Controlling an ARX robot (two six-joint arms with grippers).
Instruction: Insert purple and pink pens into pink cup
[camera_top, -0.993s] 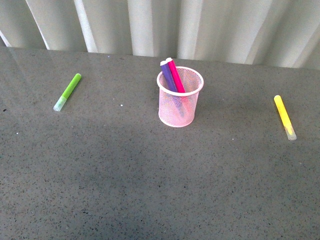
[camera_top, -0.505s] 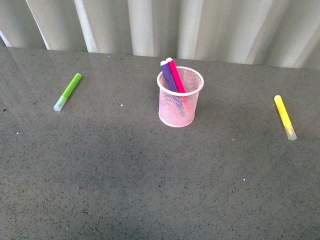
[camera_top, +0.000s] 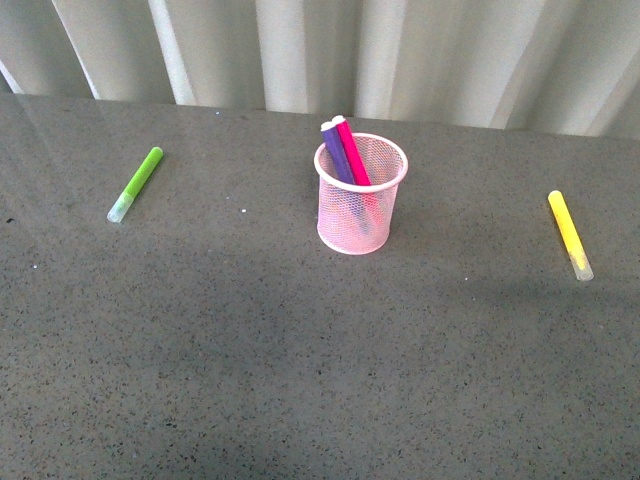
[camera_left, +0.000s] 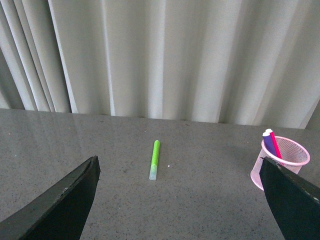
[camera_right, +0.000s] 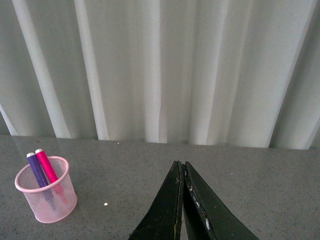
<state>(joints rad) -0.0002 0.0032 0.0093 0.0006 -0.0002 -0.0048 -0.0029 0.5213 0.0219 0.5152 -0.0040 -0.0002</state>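
The pink cup (camera_top: 360, 195) stands upright mid-table near the curtain. Inside it lean the purple pen (camera_top: 335, 152) and the pink pen (camera_top: 351, 150), side by side, their tops sticking out above the rim. Neither arm shows in the front view. The left wrist view has the cup (camera_left: 281, 160) beside my left gripper (camera_left: 180, 172), which is open and empty, well back from it. In the right wrist view the cup (camera_right: 46, 196) holds both pens, and my right gripper (camera_right: 181, 164) is shut on nothing, away from the cup.
A lime-green marker (camera_top: 135, 184) lies on the grey table (camera_top: 300, 360) at the left, also the green marker (camera_left: 154, 159) ahead of the left gripper. A yellow marker (camera_top: 569, 234) lies at the right. A pale curtain (camera_top: 330, 50) hangs behind the table's far edge.
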